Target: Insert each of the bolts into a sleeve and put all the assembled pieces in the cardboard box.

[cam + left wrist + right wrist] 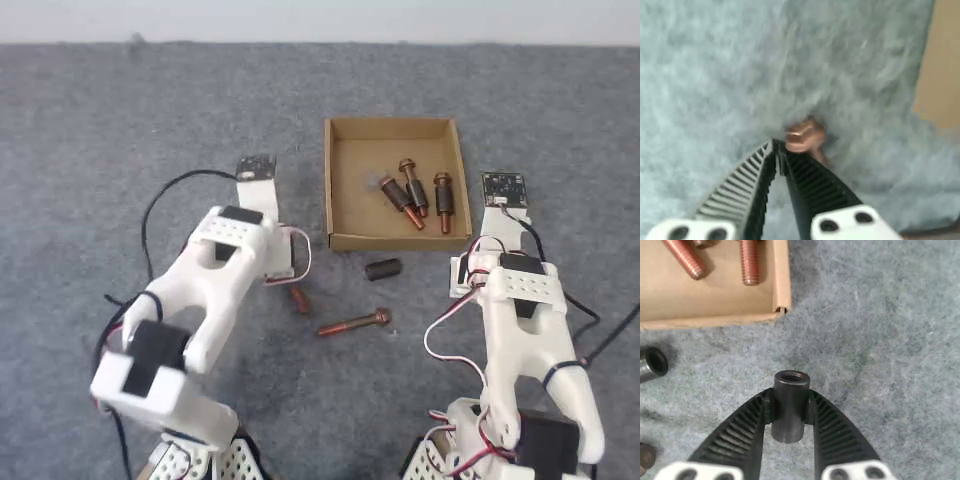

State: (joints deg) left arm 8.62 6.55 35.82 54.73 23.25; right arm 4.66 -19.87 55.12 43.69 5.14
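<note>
Sleeve (790, 410) is clamped in the right gripper (790, 396), near the box corner. The left gripper (777, 146) is closed and empty, with a bolt (802, 136) at its very tips. It must open to grasp the bolt. Beyond lie 1 loose bolt (355, 323), 1 loose sleeve (382, 269), then the cardboard box (328, 180) holding 3 assemblies (410, 195).
</note>
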